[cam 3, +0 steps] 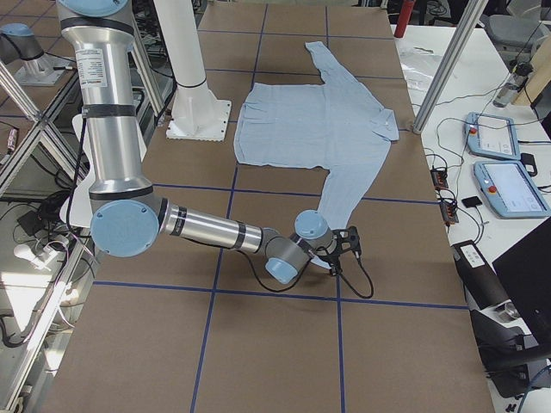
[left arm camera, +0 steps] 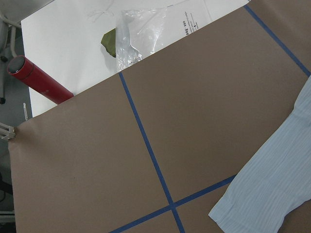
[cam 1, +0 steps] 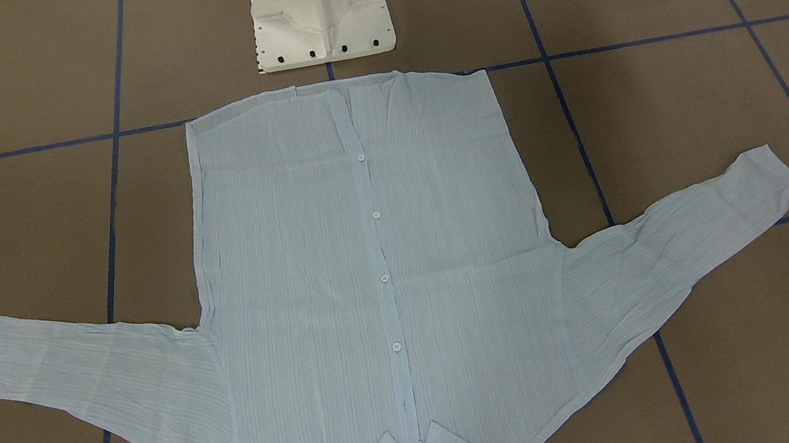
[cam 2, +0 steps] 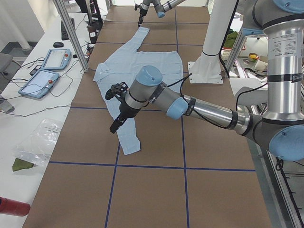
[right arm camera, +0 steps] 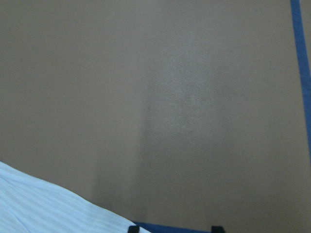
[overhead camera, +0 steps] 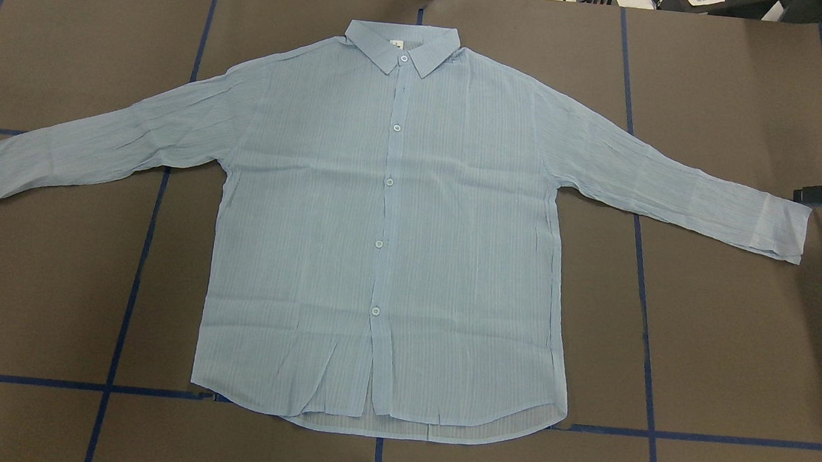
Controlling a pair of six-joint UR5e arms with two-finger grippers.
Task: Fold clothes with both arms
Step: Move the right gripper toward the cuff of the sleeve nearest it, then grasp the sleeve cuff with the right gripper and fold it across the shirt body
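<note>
The light-blue striped shirt point(overhead camera: 389, 222) lies flat and buttoned on the brown table, collar point(overhead camera: 401, 44) away from the robot and both sleeves spread out. My right gripper point(overhead camera: 805, 195) is low, at the right sleeve cuff point(overhead camera: 783, 230). In the right wrist view its two fingertips point(right arm camera: 132, 228) stand apart with the cuff's edge just between them, and the cuff point(right arm camera: 43, 204) shows at the lower left. My left gripper point(cam 2: 115, 124) hovers above the left sleeve near its cuff point(cam 2: 130, 145). I cannot tell whether it is open or shut. The left wrist view shows that cuff point(left arm camera: 262, 194) at the lower right.
The white pedestal base point(cam 1: 319, 9) stands by the shirt's hem. Blue tape lines point(overhead camera: 131, 288) cross the brown table. A side table beyond the collar holds two tablets point(cam 2: 45, 69), a plastic bag point(left arm camera: 131, 34) and a red cylinder point(left arm camera: 41, 80). Metal posts point(cam 2: 71, 33) stand at the table's far edge.
</note>
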